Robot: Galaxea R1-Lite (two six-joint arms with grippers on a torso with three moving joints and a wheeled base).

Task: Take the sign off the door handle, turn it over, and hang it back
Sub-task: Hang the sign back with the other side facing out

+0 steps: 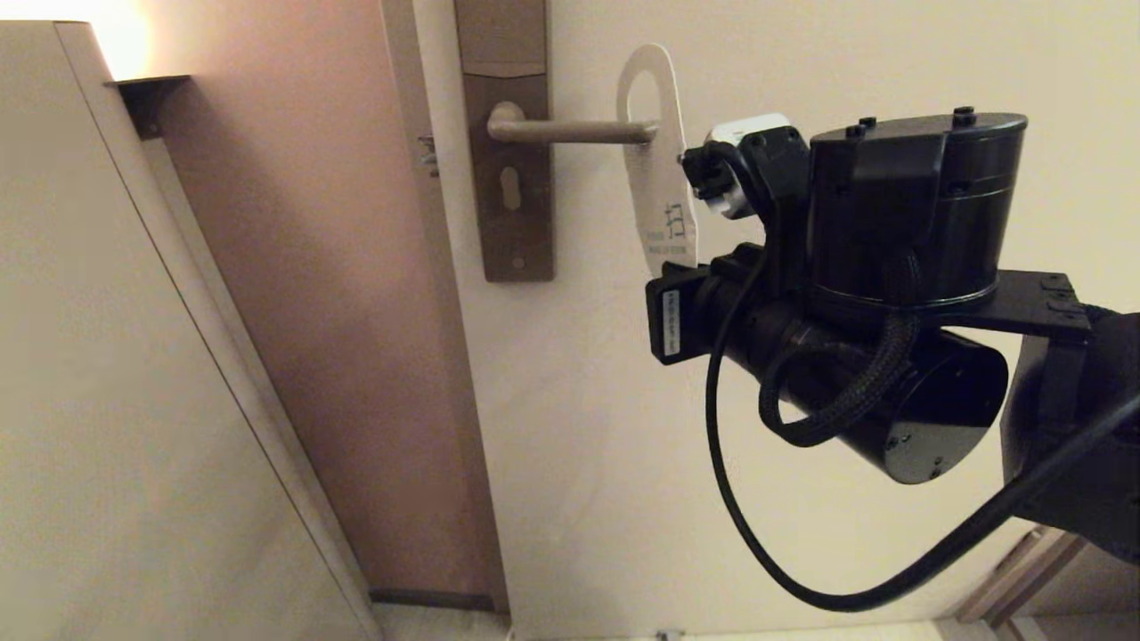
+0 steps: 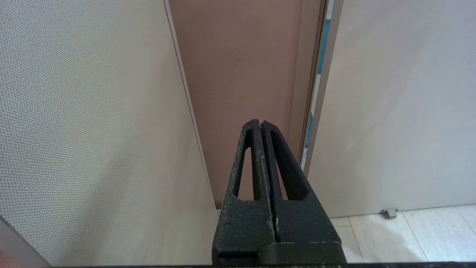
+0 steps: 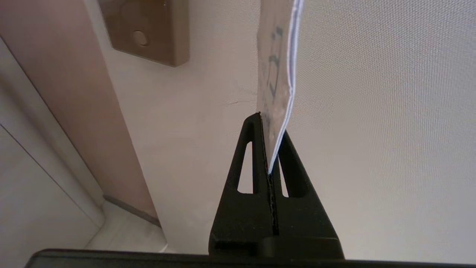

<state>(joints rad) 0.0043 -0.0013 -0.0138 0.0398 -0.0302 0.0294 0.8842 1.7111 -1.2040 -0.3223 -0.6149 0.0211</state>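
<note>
The sign (image 1: 655,187), a white card with dark print and an oval hole, stands upright at the free end of the door handle (image 1: 570,132). The lever's tip meets the card at the lower end of the hole. My right gripper (image 3: 270,137) is shut on the sign (image 3: 275,67) at its bottom edge, gripping from below. A pale edge shows on the card's near side. In the head view the right wrist (image 1: 908,214) hides the fingers. My left gripper (image 2: 260,124) is shut on nothing, low down and pointing at the pinkish-brown wall.
The brown backplate (image 1: 508,178) with keyhole sits on the pale door (image 1: 623,445). A light panel (image 1: 107,401) and a pinkish-brown wall (image 1: 312,267) stand to the left. A small door stop (image 2: 388,213) is on the tiled floor.
</note>
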